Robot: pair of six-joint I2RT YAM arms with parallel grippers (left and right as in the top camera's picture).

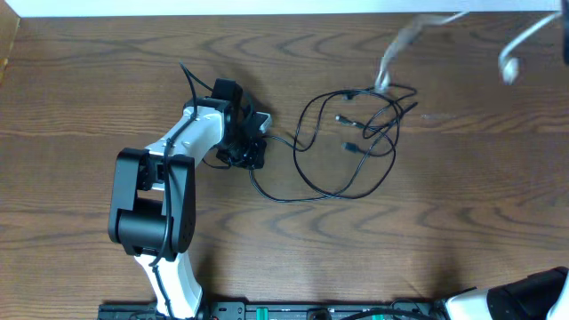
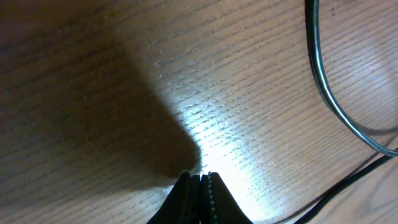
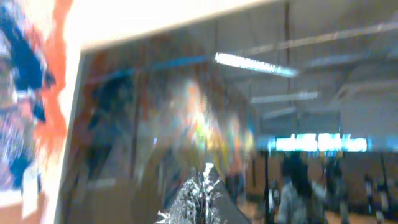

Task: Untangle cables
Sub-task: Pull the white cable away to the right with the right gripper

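Wood-grain brown tabletop [image 1: 89,71] carries the loose tangle of thin black cables [image 1: 356,147]; just left of it your left gripper [image 2: 199,182] sits closed on a black cable, and your right gripper [image 3: 202,186], well away from it, is closed too. Untangling looks barely begun: open over one strand next

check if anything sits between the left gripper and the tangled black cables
Only cable does: black strands run over the wooden table from the tangle right into the shut left gripper.
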